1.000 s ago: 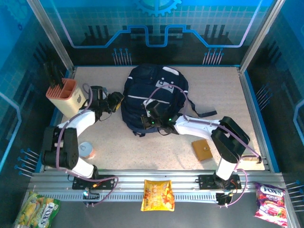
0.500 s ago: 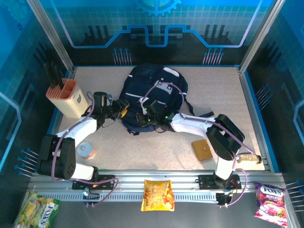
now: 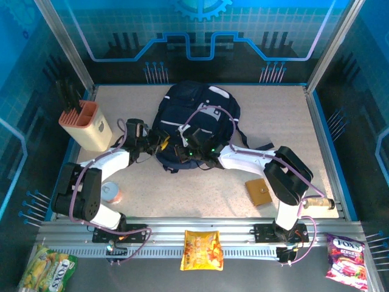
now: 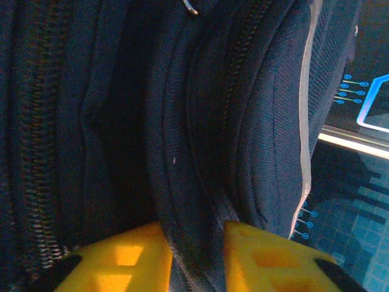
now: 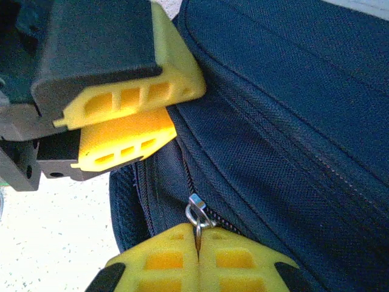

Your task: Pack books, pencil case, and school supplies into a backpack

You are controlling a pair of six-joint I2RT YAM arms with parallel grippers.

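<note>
One backpack (image 3: 197, 115) lies at upper centre of the overhead frame, its zipper pull (image 5: 194, 214) pinched between the closed fingers of the right gripper (image 5: 197, 243), while the left gripper (image 4: 194, 238) clamps a fold of the bag's fabric just beside it. The step probably goes best if the left gripper holds the fabric taut as the right draws the pull along the zipper line, not away from it. Counted: one backpack, two grippers, one tan-brown square piece (image 3: 259, 191) at lower right, one peach-and-cream holder (image 3: 85, 125) at left, three snack bags (image 3: 202, 249) along the bottom edge.
</note>
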